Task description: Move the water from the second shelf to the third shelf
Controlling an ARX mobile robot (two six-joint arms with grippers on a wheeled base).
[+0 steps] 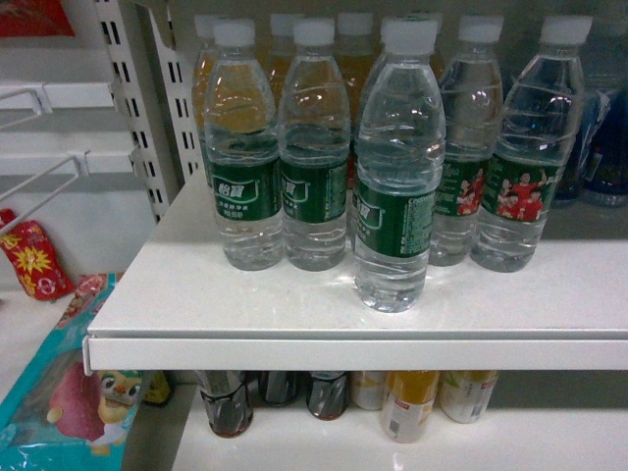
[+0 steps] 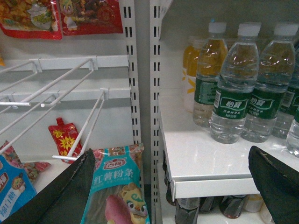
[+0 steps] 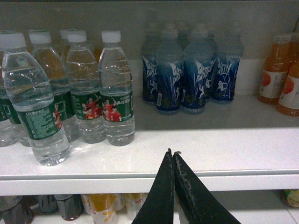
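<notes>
Several water bottles with green labels and white caps stand upright on a white shelf [image 1: 294, 299]. One water bottle [image 1: 397, 167] stands alone nearest the shelf's front edge; it shows too in the right wrist view [image 3: 35, 102]. Others stand behind it in rows [image 1: 242, 157] [image 2: 236, 88]. Neither gripper shows in the head view. My left gripper [image 2: 172, 151] is open, its fingers wide apart, in front of the shelf's front corner, holding nothing. My right gripper [image 3: 172, 153] is shut with nothing in it, in front of the shelf edge, right of the water.
Orange juice bottles [image 1: 221, 74] stand behind the water; blue drink bottles [image 3: 187, 70] are to the right. Below, dark cola bottles [image 1: 228, 402] and juice bottles [image 1: 407, 402] lie on a lower shelf. Left of the upright [image 2: 133, 93] are wire hooks [image 2: 60, 84] and snack bags [image 2: 117, 186].
</notes>
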